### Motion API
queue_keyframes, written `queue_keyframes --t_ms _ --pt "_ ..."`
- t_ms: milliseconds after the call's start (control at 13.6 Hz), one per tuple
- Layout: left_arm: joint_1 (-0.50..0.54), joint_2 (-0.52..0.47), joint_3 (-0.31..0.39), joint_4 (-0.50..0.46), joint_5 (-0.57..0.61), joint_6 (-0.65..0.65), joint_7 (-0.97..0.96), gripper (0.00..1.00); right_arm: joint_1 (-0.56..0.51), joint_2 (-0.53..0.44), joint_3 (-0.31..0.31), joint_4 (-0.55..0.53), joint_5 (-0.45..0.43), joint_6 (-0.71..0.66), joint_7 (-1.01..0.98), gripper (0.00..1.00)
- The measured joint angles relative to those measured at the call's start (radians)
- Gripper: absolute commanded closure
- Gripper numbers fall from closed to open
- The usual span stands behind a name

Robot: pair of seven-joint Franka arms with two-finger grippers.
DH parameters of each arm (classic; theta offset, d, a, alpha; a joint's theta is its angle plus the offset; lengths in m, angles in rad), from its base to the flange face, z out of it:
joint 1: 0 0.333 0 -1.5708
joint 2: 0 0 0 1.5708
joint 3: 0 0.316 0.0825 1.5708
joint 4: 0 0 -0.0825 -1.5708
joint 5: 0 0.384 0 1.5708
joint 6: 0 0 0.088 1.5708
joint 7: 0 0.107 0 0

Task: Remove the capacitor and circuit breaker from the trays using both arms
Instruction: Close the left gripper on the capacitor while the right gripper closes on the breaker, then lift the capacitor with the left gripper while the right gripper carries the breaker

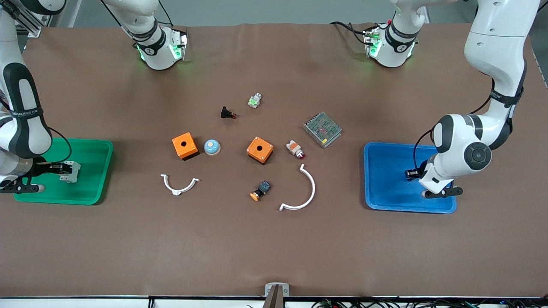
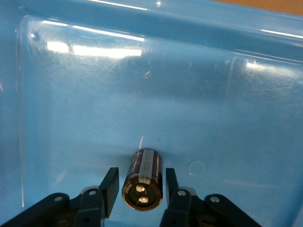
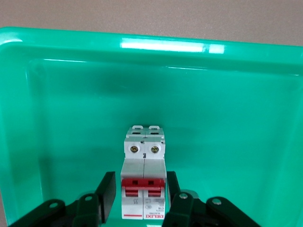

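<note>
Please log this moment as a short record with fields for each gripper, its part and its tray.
left gripper: open, fingers on either side of the capacitor
capacitor: lying in the blue tray
right gripper: open, fingers on either side of the breaker
breaker: in the green tray
task state: both parts in trays, grippers not yet withdrawn

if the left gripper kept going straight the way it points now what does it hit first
Probably the floor of the blue tray: the left gripper points down into it, open fingers flanking the capacitor, which seems to rest there already.
</note>
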Motion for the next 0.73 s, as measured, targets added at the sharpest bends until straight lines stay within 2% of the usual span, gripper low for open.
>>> queue_keyframes --t_ms 73,147,441,734 --pt "-0.001 0.000 -0.001 0.000 0.000 0.000 0.000 0.99 0.000 0.000 0.000 0.000 0.000 0.000 0.000 0.69" --pt "-0.003 0.000 -0.002 0.000 0.000 0.001 0.000 1.00 0.000 0.000 0.000 0.000 0.000 0.000 0.000 0.74" --pt "-0.003 -0.007 -0.004 0.017 0.000 0.003 0.002 1.00 0.000 0.000 0.001 0.000 0.000 0.000 0.000 0.77" --pt "-0.003 -0.093 -0.015 0.030 0.000 -0.037 0.003 1.00 0.001 -0.015 0.005 0.015 0.000 -0.065 0.000 0.77"
